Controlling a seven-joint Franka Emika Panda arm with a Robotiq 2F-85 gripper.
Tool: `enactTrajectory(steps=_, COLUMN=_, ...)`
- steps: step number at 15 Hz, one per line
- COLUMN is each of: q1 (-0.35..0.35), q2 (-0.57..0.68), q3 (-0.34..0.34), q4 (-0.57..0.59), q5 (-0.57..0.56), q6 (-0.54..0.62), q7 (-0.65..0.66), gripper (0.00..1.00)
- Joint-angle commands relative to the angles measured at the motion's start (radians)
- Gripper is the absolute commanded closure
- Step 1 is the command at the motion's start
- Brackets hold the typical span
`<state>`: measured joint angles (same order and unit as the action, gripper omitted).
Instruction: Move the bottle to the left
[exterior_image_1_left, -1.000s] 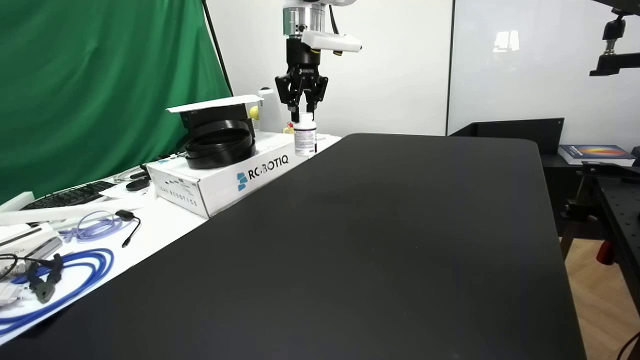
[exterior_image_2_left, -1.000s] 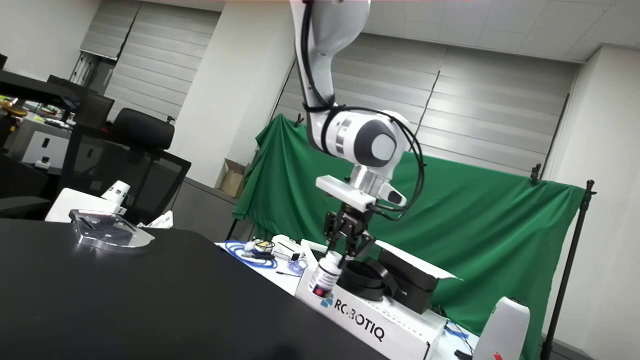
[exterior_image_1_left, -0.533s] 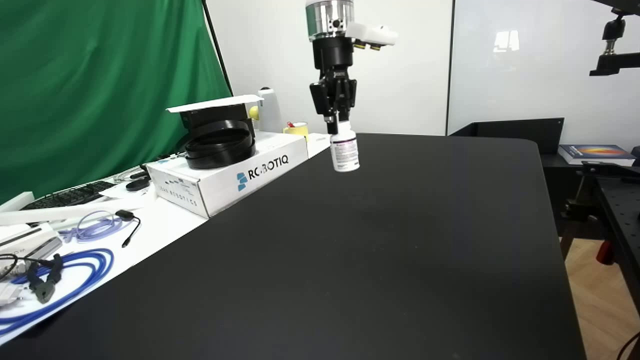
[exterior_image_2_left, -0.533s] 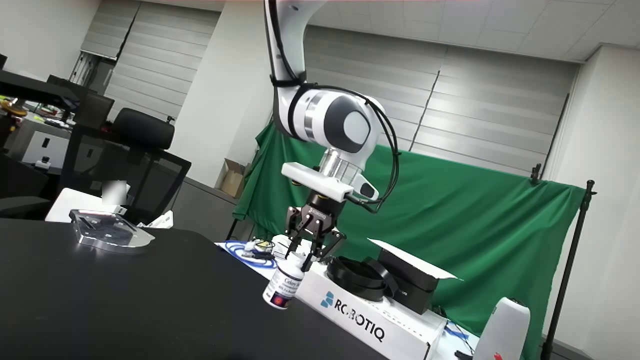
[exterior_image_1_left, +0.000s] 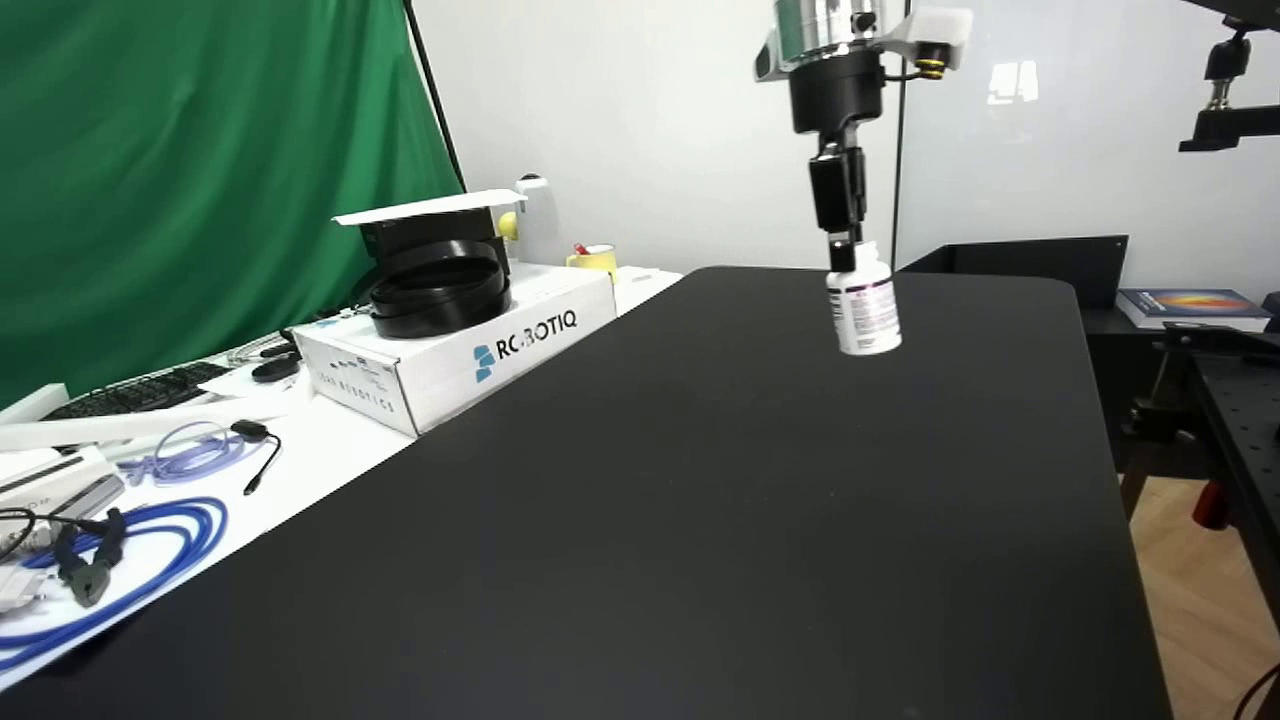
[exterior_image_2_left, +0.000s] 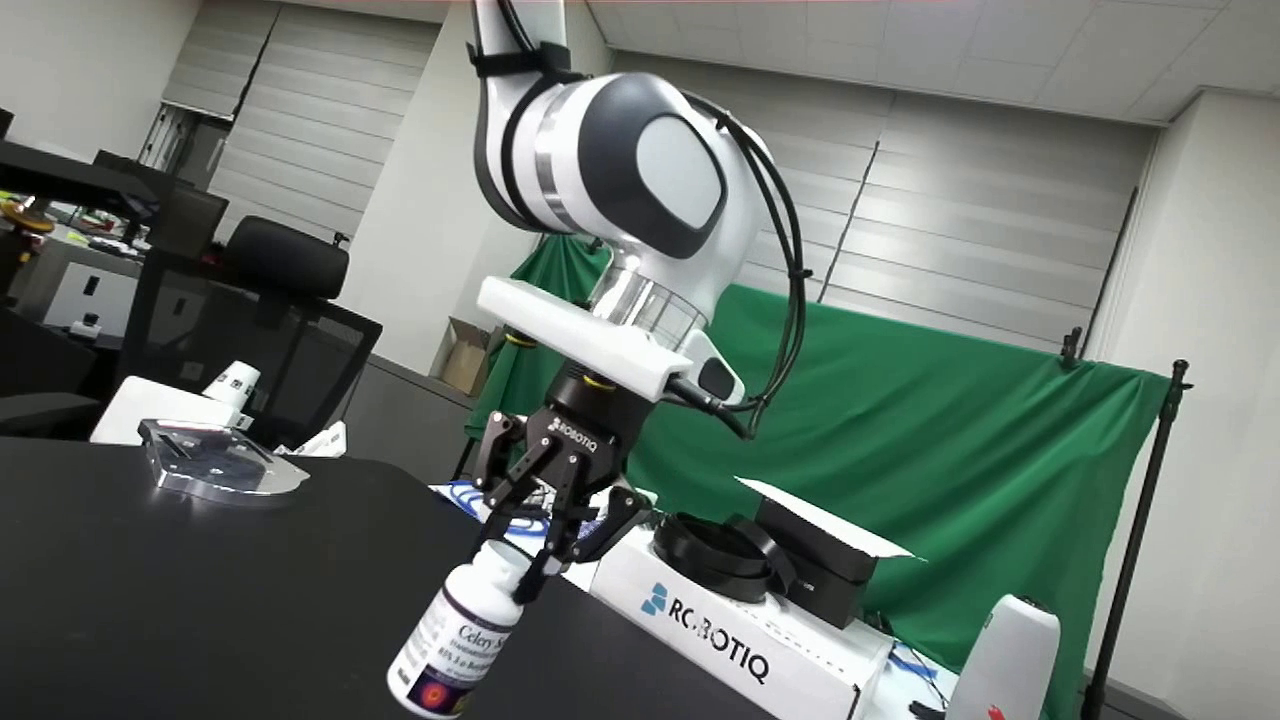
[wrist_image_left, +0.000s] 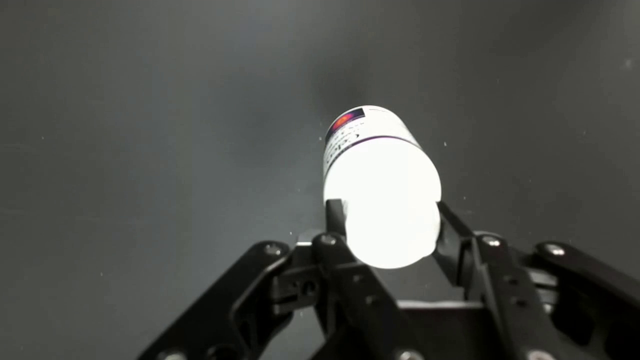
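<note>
The small white bottle (exterior_image_1_left: 866, 312) with its white cap and pale label hangs above the black table (exterior_image_1_left: 700, 480). In an exterior view the bottle (exterior_image_2_left: 455, 640) is slightly tilted, with label text and a purple-red patch. My gripper (exterior_image_1_left: 848, 258) is above it, its fingers around the cap. The gripper (exterior_image_2_left: 507, 570) points down in both exterior views. In the wrist view the gripper (wrist_image_left: 390, 220) has one finger on each side of the overexposed cap, and the bottle (wrist_image_left: 381, 170) extends below toward the table surface. The fingers partly hide the cap's sides.
A white Robotiq box (exterior_image_1_left: 450, 370) with black rings (exterior_image_1_left: 440, 290) on it stands beside the table edge. A yellow mug (exterior_image_1_left: 597, 260) stands behind it. Blue cables (exterior_image_1_left: 170, 560) lie on the white side table. A clear plastic fixture (exterior_image_2_left: 220, 460) sits on the black table.
The gripper and bottle have moved together from near the white box out over the black table, rightward in one exterior frame, and down-left and nearer in another. The gripper has turned a little.
</note>
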<state>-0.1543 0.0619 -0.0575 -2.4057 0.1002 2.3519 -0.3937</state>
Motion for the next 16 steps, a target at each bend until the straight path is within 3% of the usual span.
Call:
enactTrajectory(steps=1, q1=-0.008, q2=-0.126, q3=-0.045, q4=-0.196, q5=-0.054, q6=0.12, q7=-0.051, gripper=0.8)
enactTrajectory(steps=9, q1=-0.006, q2=-0.143, q3=-0.114, q4=-0.372, q5=-0.046, q6=0.356, q7=-0.149, gripper=0.8)
enactTrajectory(steps=16, q1=0.0, q2=-0.085, q3=-0.131, q4=-0.373, q5=0.018, q6=0.446, q7=-0.238, gripper=0.8)
